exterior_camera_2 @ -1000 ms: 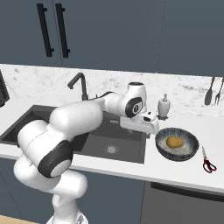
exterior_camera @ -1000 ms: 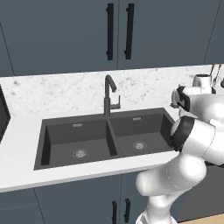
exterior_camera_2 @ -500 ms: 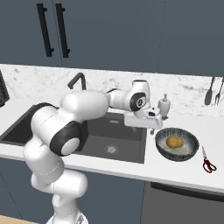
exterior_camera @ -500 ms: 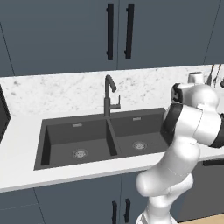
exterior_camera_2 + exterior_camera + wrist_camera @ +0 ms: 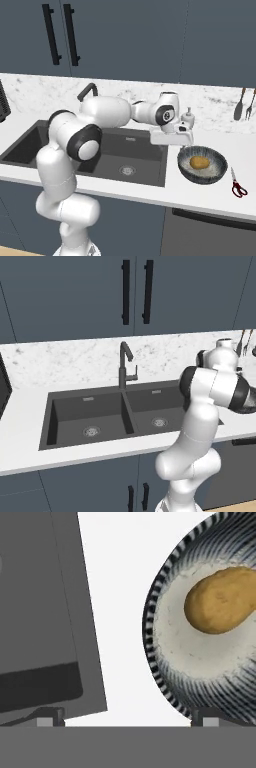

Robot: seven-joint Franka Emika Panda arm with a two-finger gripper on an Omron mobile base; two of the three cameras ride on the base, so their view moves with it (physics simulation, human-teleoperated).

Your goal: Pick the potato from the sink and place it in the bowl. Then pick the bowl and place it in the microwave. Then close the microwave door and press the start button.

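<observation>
The golden potato (image 5: pixel 200 162) (image 5: pixel 220 599) lies inside the blue-grey streaked bowl (image 5: pixel 217 171) (image 5: pixel 165 677) on the white counter, right of the dark double sink (image 5: pixel 125 150) (image 5: pixel 115 416). My gripper (image 5: pixel 176 146) (image 5: pixel 127 717) hangs just above the counter strip between the sink's right edge (image 5: pixel 35 612) and the bowl's left rim. It is open and holds nothing; one fingertip sits over the sink edge, the other over the bowl's rim. The microwave and its door are out of view.
The curved faucet (image 5: pixel 125 363) stands behind the sink. A soap dispenser (image 5: pixel 188 117) is behind the bowl, red-handled scissors (image 5: pixel 238 187) lie to its right, and utensils (image 5: pixel 242 102) hang on the back wall. A black object's edge (image 5: pixel 2 391) pokes in far left.
The hand has swung to the right, from over the sink's right basin to the bowl's left rim, and the elbow has risen. Potato and bowl have stayed put.
</observation>
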